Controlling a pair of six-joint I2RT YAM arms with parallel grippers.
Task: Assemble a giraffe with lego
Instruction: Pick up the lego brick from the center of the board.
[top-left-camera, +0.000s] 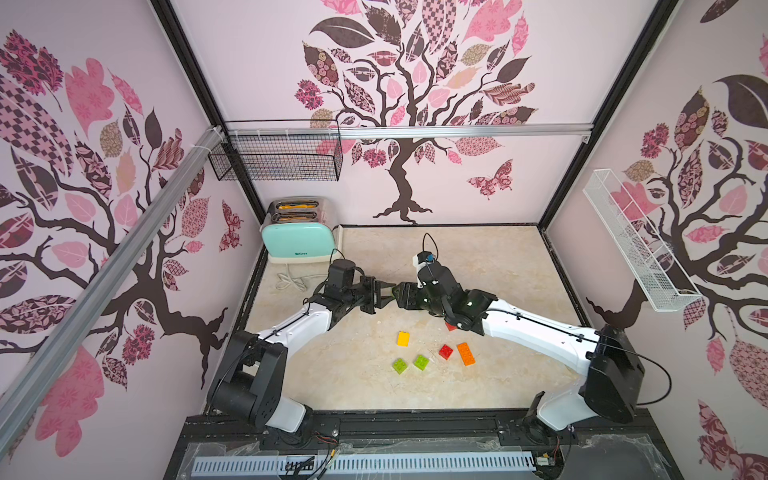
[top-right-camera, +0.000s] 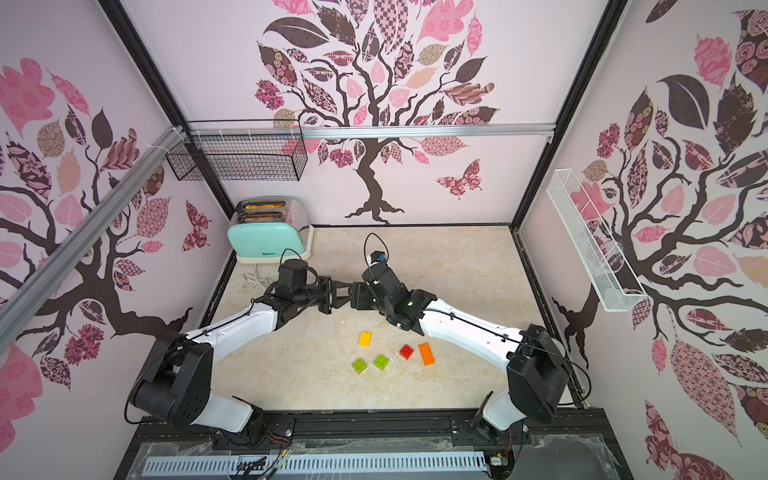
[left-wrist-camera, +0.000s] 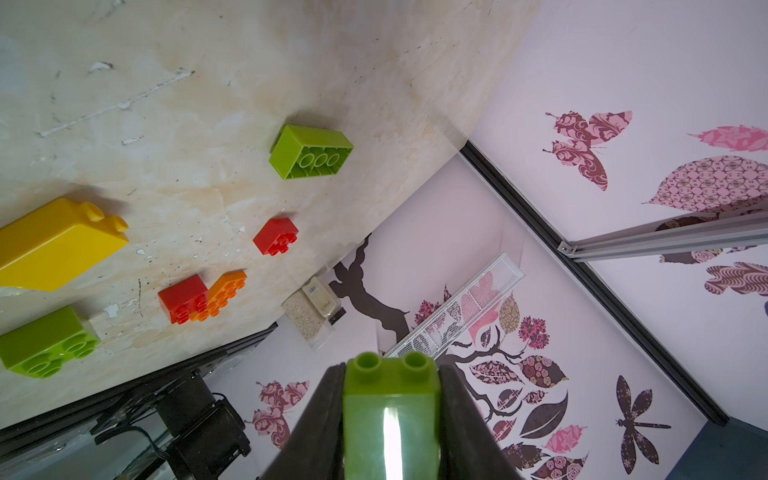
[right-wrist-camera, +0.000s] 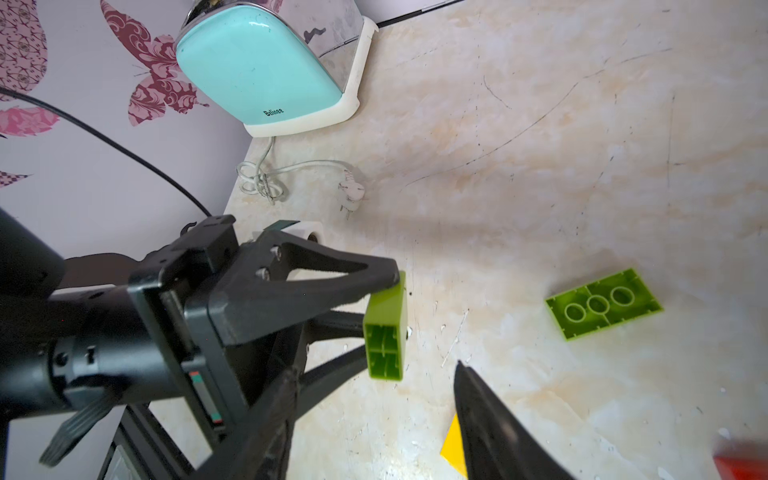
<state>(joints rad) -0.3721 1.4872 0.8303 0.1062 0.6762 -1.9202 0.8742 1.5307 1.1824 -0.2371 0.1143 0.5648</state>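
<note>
My left gripper (top-left-camera: 383, 293) (left-wrist-camera: 392, 369) is shut on a small lime-green lego brick (left-wrist-camera: 390, 411) (right-wrist-camera: 386, 328) and holds it above the table. My right gripper (top-left-camera: 400, 293) (right-wrist-camera: 411, 359) faces it, open, with its fingertips on either side of the brick's hollow end and not touching it. Loose lego lies on the table in both top views: a yellow brick (top-left-camera: 403, 338), two small green bricks (top-left-camera: 400, 365) (top-left-camera: 421, 362), a red one (top-left-camera: 446, 351) and a long orange one (top-left-camera: 466, 353). A long green brick (right-wrist-camera: 603, 303) lies studs down. The giraffe is out of view.
A mint toaster (top-left-camera: 297, 232) stands at the back left corner, with its cord and plug (right-wrist-camera: 349, 193) lying on the table beside it. A black wire basket (top-left-camera: 276, 156) hangs on the back wall and a white wire shelf (top-left-camera: 640, 245) on the right wall.
</note>
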